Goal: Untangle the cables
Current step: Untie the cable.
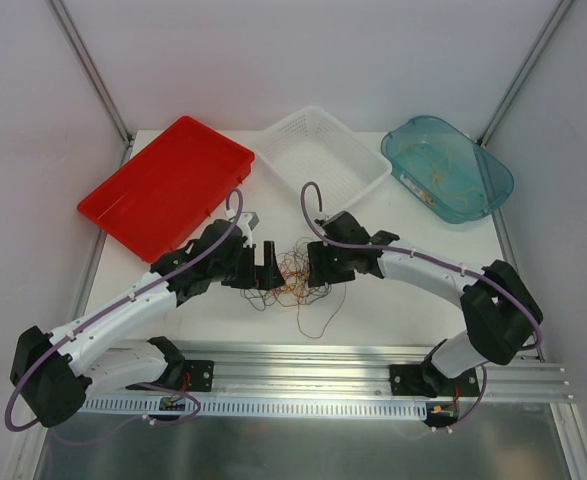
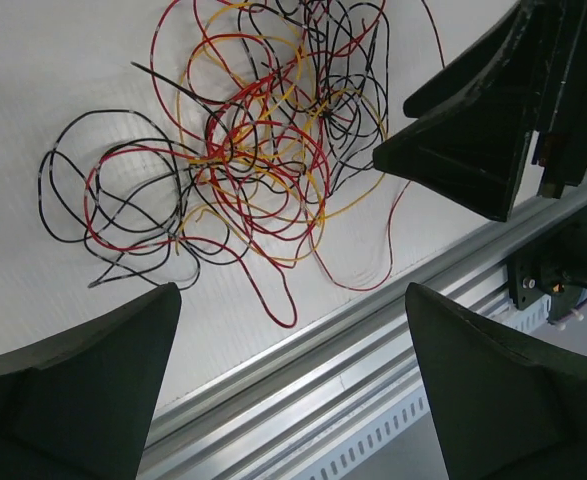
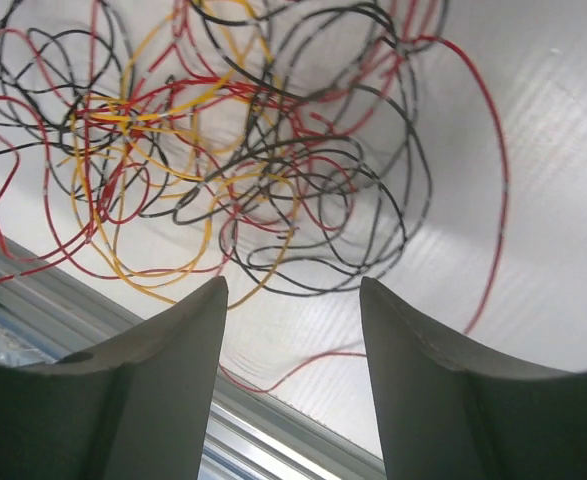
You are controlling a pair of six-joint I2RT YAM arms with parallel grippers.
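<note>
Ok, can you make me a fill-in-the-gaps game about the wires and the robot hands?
1. The tray at the back left is ____.
2. The tangled cables lie ____ the left gripper and the right gripper.
3. The cables are red, yellow and ____.
4. The left gripper's jaws are wide ____, holding nothing.
Missing words: red; between; black; open.

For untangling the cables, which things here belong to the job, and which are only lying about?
Belong to the job:
cables
left tool
right tool

Only lying about:
red tray
white basket
blue-green tub
</note>
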